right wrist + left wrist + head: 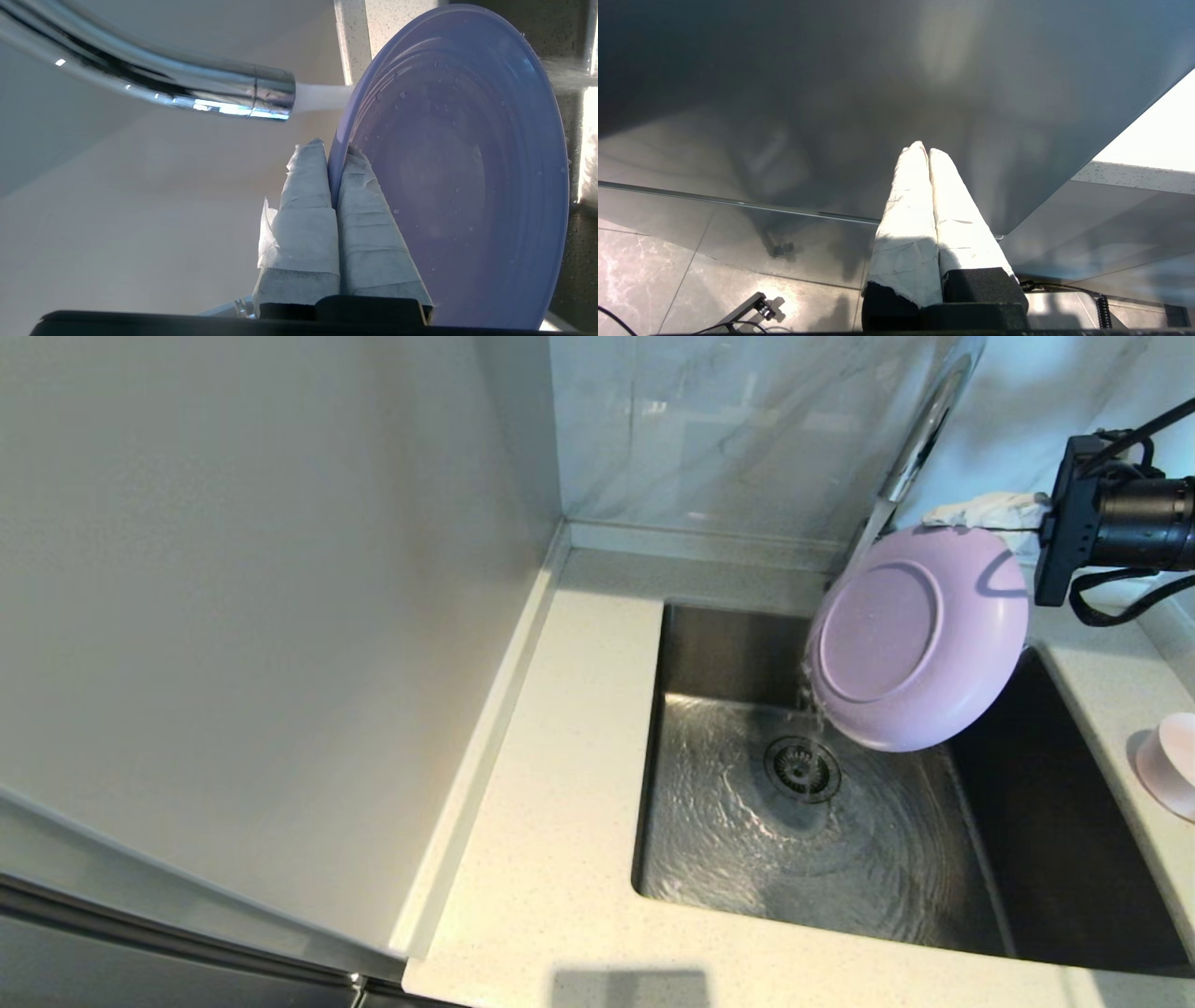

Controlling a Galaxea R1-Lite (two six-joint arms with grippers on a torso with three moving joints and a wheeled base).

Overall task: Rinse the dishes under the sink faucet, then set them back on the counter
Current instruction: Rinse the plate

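My right gripper [334,151] is shut on the rim of the lilac plate [910,639], holding it on edge over the sink [719,653]. The plate's underside faces the head view; its wet inner face [467,177] shows in the right wrist view. Water runs from the chrome faucet [187,88] onto the plate's rim and streams off its lower edge toward the drain strainer [801,768]. A small pale pink dish [1172,761] stands on the counter [560,756] to the right of the sink. My left gripper [923,149] is shut and empty, down beside a grey cabinet front.
The faucet's spout [920,429] rises behind the plate against the marble backsplash. A tall grey panel [261,616] walls off the counter's left side. Water swirls across the sink floor [747,840]. The left wrist view shows tiled floor [691,280] under the cabinet.
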